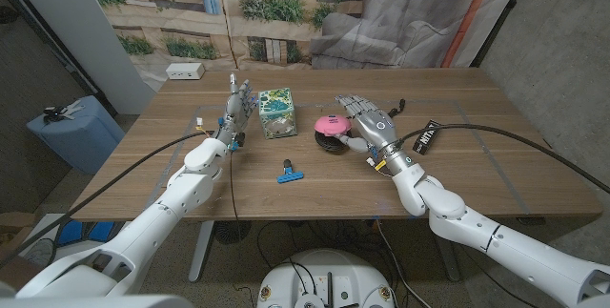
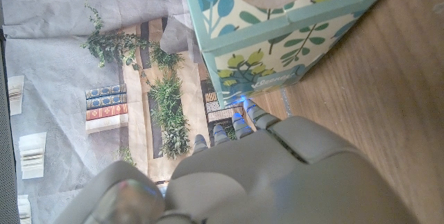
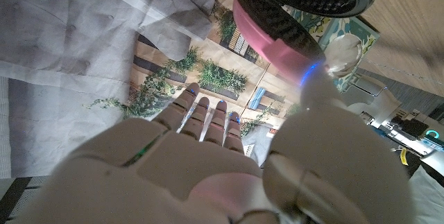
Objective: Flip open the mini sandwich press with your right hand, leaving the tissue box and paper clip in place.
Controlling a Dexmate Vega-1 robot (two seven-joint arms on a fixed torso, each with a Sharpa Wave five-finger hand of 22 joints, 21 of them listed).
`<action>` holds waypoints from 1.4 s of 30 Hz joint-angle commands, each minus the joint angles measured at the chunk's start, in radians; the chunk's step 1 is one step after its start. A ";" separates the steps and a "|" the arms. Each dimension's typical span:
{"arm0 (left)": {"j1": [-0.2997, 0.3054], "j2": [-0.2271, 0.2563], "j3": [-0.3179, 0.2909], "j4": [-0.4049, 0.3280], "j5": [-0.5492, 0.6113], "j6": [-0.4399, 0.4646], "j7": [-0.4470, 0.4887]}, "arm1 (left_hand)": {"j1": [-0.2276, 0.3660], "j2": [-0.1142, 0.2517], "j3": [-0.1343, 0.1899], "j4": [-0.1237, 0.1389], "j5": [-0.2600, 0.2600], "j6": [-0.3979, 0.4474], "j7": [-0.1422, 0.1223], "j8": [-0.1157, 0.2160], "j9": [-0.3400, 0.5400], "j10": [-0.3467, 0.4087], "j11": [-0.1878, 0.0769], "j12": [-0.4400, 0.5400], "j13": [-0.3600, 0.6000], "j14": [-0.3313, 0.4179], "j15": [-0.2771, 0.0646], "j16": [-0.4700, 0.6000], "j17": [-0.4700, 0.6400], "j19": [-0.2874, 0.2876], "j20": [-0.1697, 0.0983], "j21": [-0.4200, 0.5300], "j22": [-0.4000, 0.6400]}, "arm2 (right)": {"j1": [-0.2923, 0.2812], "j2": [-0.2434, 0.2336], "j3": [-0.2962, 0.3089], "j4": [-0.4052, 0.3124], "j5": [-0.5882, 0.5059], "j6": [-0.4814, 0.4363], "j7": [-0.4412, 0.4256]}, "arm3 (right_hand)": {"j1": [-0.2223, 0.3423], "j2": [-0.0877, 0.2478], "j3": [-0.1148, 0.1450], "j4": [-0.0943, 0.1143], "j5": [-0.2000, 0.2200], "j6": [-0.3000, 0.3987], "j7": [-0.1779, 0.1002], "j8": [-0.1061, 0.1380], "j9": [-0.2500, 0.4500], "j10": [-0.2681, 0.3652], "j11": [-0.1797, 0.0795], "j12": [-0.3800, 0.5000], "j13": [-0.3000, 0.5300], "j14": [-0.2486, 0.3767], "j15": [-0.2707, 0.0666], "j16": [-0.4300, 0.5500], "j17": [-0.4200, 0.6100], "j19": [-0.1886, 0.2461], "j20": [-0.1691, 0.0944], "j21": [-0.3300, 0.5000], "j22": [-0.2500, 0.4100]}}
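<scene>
Wooden table [image 1: 315, 203] underneath, and working outward from me: the blue paper clip [image 1: 289, 174] lies nearest, then the pink mini sandwich press [image 1: 334, 129], its lid already partly lifted, with my right hand [image 1: 374, 125] just beside it, fingers spread and holding nothing. A careless leftward push could slide the press into the tissue box [image 1: 276, 114] just left of it. My left hand [image 1: 236, 110] stands open beside that box and could nudge it.

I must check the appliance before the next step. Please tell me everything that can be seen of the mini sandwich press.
The mini sandwich press is small and round, with a pink lid and a black base, plastic by its look. In the right wrist view the lid stands partly raised, showing dark ribbed plates inside. It sits on the wooden table, right of the tissue box. The right robot hand is at its right side, its thumb against the pink edge.
</scene>
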 commanded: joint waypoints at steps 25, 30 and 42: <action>0.000 0.000 0.000 -0.001 0.000 0.001 0.001 | 0.000 0.052 -0.008 0.001 0.005 -0.034 -0.008 0.005 0.005 -0.005 0.001 0.007 0.002 -0.006 -0.037 0.003 0.003 0.004 -0.003 0.006 0.003 | 0.032 0.031 0.030 -0.021 0.076 0.007 0.057 | -0.001 0.015 0.000 0.005 0.004 0.013 -0.002 -0.007 0.003 0.013 0.001 0.001 0.003 0.009 0.003 0.002 0.003 0.010 0.006 -0.001 0.001; 0.000 0.000 0.000 -0.001 0.000 0.001 0.001 | 0.000 0.052 -0.008 0.001 0.005 -0.035 -0.008 0.005 0.005 -0.006 0.001 0.006 0.002 -0.007 -0.037 0.003 0.003 0.004 -0.003 0.006 0.003 | 0.043 0.037 0.033 -0.027 0.088 0.005 0.085 | -0.003 0.016 -0.001 0.005 0.004 0.011 -0.002 -0.010 0.003 0.010 0.002 -0.001 0.003 0.008 0.004 0.001 0.003 0.008 0.008 -0.003 0.001; 0.000 0.000 0.000 -0.001 0.000 0.001 0.001 | 0.000 0.052 -0.008 0.001 0.005 -0.034 -0.008 0.005 0.005 -0.004 0.001 0.007 0.002 -0.007 -0.037 0.003 0.003 0.004 -0.003 0.006 0.003 | 0.075 0.039 0.042 -0.036 0.118 0.017 0.146 | -0.010 0.019 -0.003 0.009 0.005 0.007 -0.003 -0.014 0.002 0.009 0.003 -0.002 0.003 0.007 0.007 0.000 0.004 0.005 0.010 -0.005 0.001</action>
